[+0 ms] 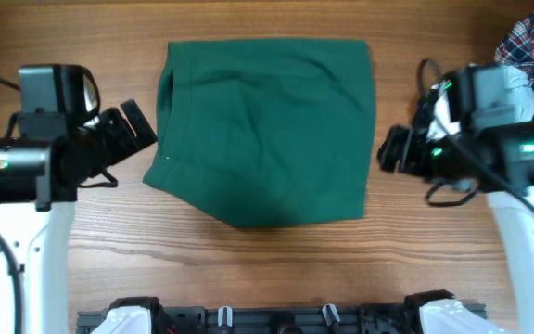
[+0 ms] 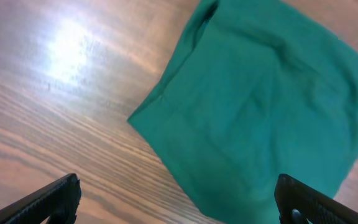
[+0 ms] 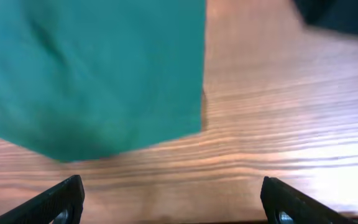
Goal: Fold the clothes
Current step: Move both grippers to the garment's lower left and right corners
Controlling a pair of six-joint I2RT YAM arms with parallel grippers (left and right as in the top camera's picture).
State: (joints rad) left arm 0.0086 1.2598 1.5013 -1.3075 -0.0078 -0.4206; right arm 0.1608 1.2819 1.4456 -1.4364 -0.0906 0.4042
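Observation:
A plain dark green garment (image 1: 267, 130) lies flat and folded into a rough rectangle at the middle of the wooden table (image 1: 267, 255). It also shows in the left wrist view as the green garment (image 2: 266, 106) and in the right wrist view as the green garment (image 3: 92, 74). My left gripper (image 1: 135, 125) hovers just left of its left edge, open and empty. My right gripper (image 1: 389, 148) hovers just right of its right edge, open and empty. A red-navy-white plaid shirt (image 1: 531, 46) lies bunched at the far right corner.
A dark shape (image 3: 340, 15) sits at the top right of the right wrist view. A black rail (image 1: 276, 317) with arm bases runs along the front edge. Bare wood surrounds the green garment.

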